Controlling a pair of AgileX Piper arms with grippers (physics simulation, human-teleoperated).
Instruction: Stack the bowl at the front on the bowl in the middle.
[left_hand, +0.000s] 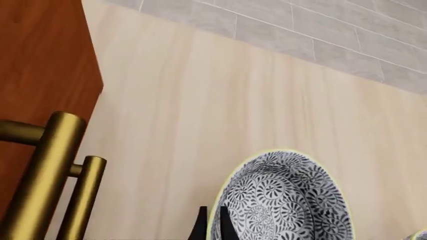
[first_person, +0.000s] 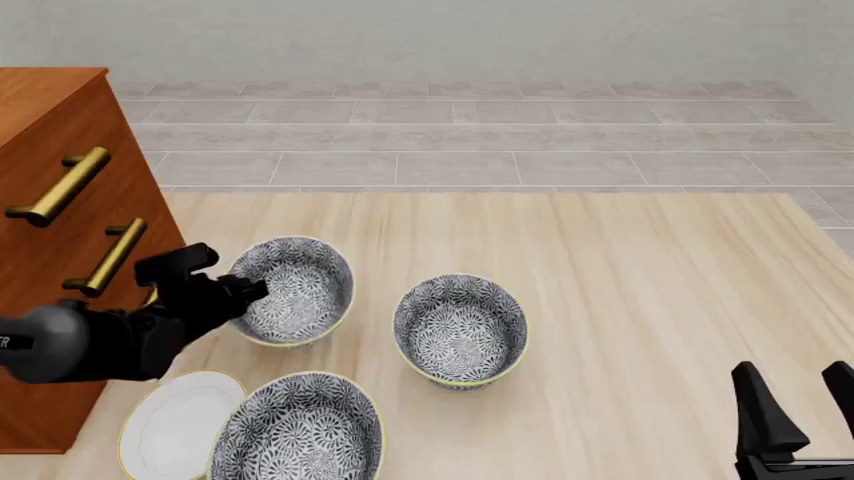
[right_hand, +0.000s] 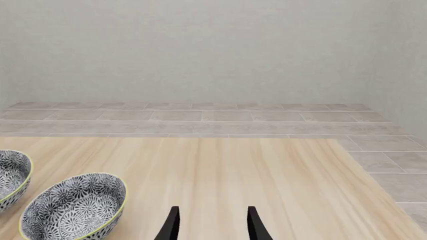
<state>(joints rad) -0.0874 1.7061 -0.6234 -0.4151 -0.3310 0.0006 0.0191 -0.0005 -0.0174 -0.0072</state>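
deep floral bowl (first_person: 299, 436) (glossy, round)

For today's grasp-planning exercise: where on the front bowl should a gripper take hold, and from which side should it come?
Probably the thin rim. The front bowl sits upright with its mouth open, too wide to span, so one finger inside and one outside the wall suits it, coming from above. Its right rim looks freest: the white plate crowds its left side. The left gripper is at another bowl's rim.
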